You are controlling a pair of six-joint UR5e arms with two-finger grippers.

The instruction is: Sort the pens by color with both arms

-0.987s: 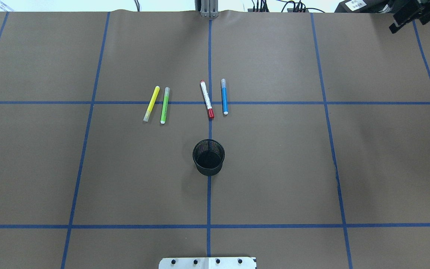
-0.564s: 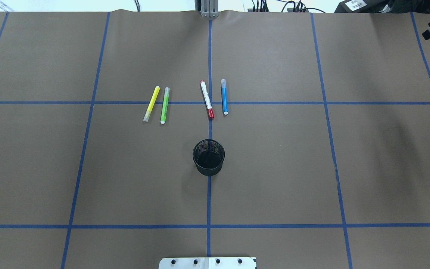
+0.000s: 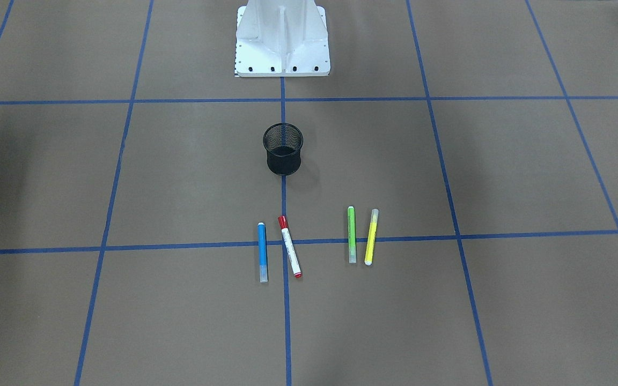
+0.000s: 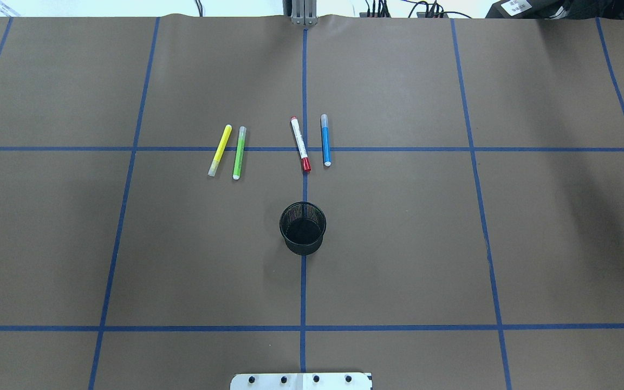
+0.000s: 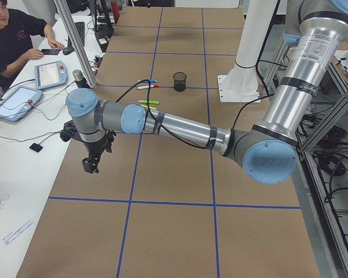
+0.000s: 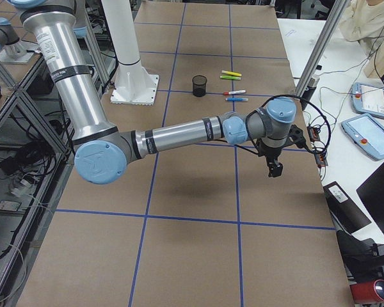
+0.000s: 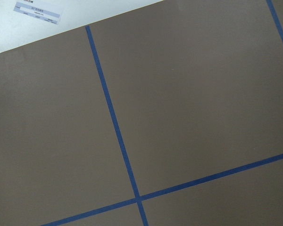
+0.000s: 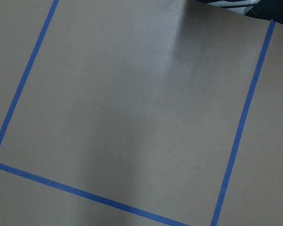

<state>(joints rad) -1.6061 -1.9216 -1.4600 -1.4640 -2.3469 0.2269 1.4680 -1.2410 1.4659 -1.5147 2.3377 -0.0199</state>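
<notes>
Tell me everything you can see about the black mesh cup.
The cup is a small round holder of black wire mesh, open at the top and standing upright. It looks empty: only its dark bottom shows inside. It sits on the brown table, right on the centre blue tape line, between the white base and the row of four pens. Nothing touches it; the pens lie apart from it.
</notes>
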